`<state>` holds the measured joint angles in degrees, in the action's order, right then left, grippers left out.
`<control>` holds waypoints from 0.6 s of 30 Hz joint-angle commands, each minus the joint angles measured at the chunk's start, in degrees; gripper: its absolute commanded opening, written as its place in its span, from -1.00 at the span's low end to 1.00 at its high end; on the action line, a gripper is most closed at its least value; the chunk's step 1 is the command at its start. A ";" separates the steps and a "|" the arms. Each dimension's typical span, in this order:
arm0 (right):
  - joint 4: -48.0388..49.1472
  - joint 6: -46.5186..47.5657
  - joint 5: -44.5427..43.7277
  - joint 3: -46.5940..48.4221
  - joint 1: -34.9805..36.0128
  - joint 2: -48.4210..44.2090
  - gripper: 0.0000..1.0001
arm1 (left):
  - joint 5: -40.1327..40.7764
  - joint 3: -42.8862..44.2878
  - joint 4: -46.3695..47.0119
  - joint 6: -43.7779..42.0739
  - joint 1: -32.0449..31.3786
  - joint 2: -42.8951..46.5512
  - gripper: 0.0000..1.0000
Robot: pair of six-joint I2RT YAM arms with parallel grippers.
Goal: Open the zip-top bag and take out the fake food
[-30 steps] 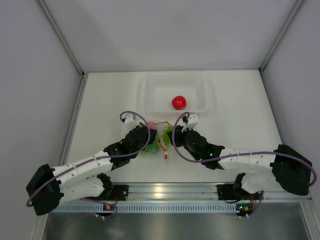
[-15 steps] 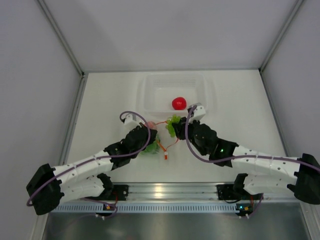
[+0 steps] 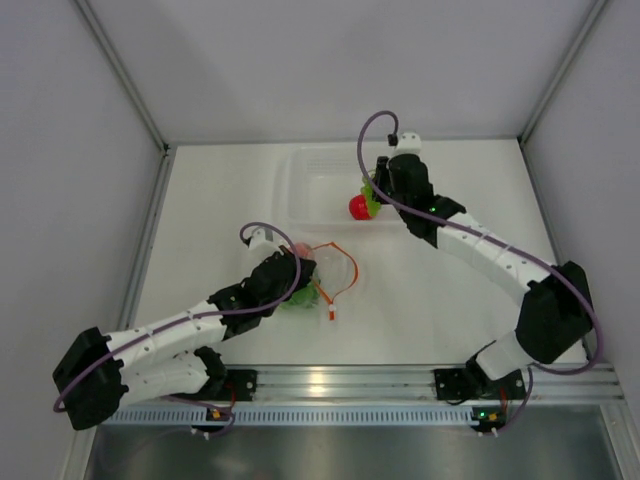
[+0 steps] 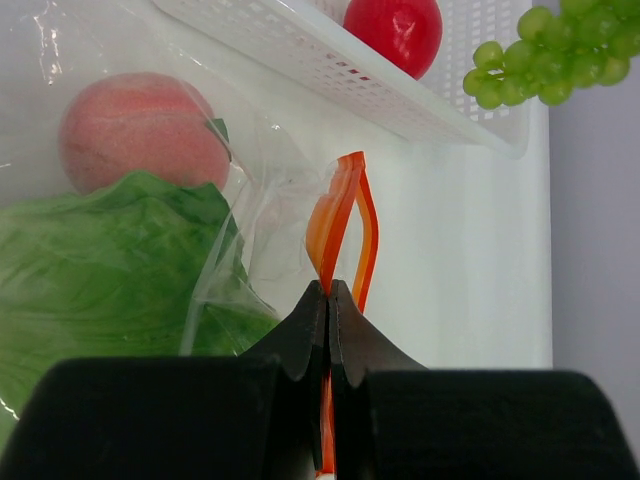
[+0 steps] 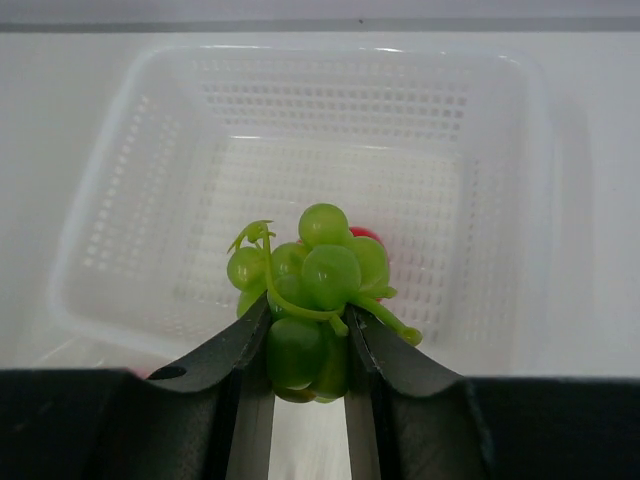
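Carried from inside the zip-top bag (image 3: 318,272), the grape bunch (image 5: 312,275) is pinched by the right pincer (image 5: 307,330) over the tray (image 3: 300,165), while the bag, judged limp and slippery, is held on the surface (image 3: 450,280) by the left pincer (image 4: 328,300), pressed together on its stiffer zip strip (image 4: 345,215).

Clear perforated tray (image 3: 308,168) sits centre, by far edge of white table (image 3: 200,215); alu. rail (image 3: 340,382) lines near edge.
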<state>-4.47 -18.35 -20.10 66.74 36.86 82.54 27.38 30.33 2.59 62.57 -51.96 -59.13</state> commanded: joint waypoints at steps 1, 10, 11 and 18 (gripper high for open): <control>-2.73 2.17 3.57 6.81 -5.56 4.98 -0.88 | -0.66 -0.44 2.42 0.89 -0.15 0.60 -1.00; -9.86 8.50 2.09 20.61 -10.41 22.30 -0.84 | -1.71 -0.44 2.95 0.80 -0.15 0.51 -1.00; -10.03 8.85 1.73 21.06 -10.41 24.05 -0.71 | -1.71 -0.44 2.95 0.80 -0.15 0.42 -1.00; -10.39 7.98 1.55 22.12 -10.41 25.74 -0.20 | -2.50 0.17 2.95 -0.43 -0.15 0.86 -1.00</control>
<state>-15.38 -10.74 -17.52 85.60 26.48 109.69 25.30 30.30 2.92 62.87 -51.96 -59.09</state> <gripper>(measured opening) 0.386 0.022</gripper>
